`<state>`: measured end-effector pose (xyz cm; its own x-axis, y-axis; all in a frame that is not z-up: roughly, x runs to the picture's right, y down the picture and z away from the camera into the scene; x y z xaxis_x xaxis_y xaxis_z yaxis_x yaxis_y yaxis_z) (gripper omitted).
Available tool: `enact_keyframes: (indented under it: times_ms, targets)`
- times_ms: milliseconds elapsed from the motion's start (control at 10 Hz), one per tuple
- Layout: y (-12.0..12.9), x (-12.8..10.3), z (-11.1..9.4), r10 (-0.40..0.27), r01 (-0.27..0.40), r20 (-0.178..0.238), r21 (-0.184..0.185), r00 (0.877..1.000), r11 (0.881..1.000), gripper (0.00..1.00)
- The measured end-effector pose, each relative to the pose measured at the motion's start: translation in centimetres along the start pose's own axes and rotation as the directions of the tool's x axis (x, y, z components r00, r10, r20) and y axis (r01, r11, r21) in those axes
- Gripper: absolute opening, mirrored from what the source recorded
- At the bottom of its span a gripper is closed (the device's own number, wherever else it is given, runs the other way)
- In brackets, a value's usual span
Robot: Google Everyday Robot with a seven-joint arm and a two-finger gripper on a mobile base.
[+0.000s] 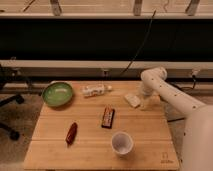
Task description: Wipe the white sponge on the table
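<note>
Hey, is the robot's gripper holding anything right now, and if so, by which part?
No, nothing. The gripper sits low over the table, close beside the white sponge, but it is open and does not have hold of it.

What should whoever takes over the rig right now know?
Gripper: low at the far right of the table, just right of the white sponge; contact cannot be told.
Sponge: flat on the table, right of the lying bottle.
Done: gripper is at the sponge.
Left: secure the sponge and wipe; no wiping is evident yet.
</note>
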<state>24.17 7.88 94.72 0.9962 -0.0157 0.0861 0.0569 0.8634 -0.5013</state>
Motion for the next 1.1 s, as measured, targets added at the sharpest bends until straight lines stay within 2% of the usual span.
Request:
enact_keyframes:
  times_ms: [600,1100]
  targets:
    - [0.5,-1.0,-0.6,-0.057,0.058,0.015,-0.085,0.998,0.995,0.80]
    - [0.6,-1.6,0.8,-0.093,0.099,0.041,-0.156,0.995,0.983,0.80]
